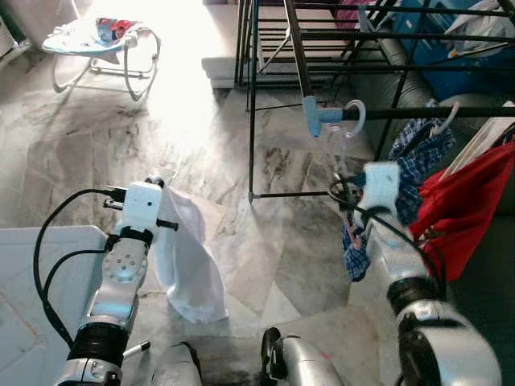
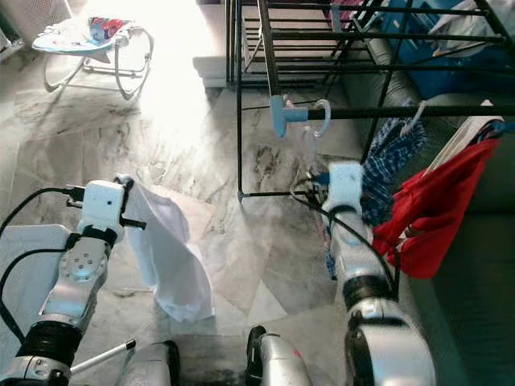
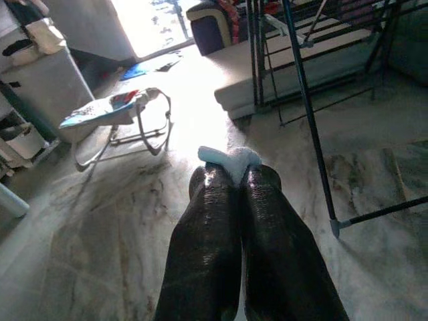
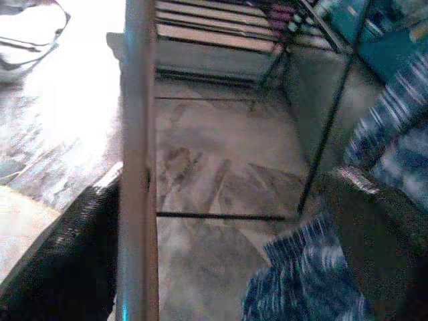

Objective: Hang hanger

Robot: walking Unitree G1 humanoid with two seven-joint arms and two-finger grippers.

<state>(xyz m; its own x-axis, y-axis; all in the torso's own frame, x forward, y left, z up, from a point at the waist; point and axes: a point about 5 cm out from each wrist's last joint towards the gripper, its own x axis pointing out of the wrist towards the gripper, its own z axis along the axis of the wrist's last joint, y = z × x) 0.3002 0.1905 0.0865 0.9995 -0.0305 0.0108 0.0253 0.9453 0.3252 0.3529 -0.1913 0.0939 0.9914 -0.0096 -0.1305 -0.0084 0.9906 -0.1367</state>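
Note:
A pale, see-through hanger (image 1: 352, 121) has its hook over the dark rail (image 1: 426, 112) of the drying rack, just beside the rail's blue end cap (image 1: 313, 117). My right gripper (image 1: 348, 190) is raised right under that hook. In the right wrist view its fingers (image 4: 73, 261) stand apart, open, with the hanger's pale bar (image 4: 137, 154) close against one of them and blue checked cloth (image 4: 301, 281) near the other. My left gripper (image 3: 231, 170) is held out low on the left, shut on a white cloth (image 1: 189, 265) that drapes down toward the floor.
A blue checked garment (image 1: 418, 157) and a red one (image 1: 467, 201) hang on the same rail to the right. The rack's dark frame (image 1: 253, 96) stands ahead on the marble floor. A baby bouncer (image 1: 100, 40) sits far left. A white surface (image 1: 32, 273) lies at lower left.

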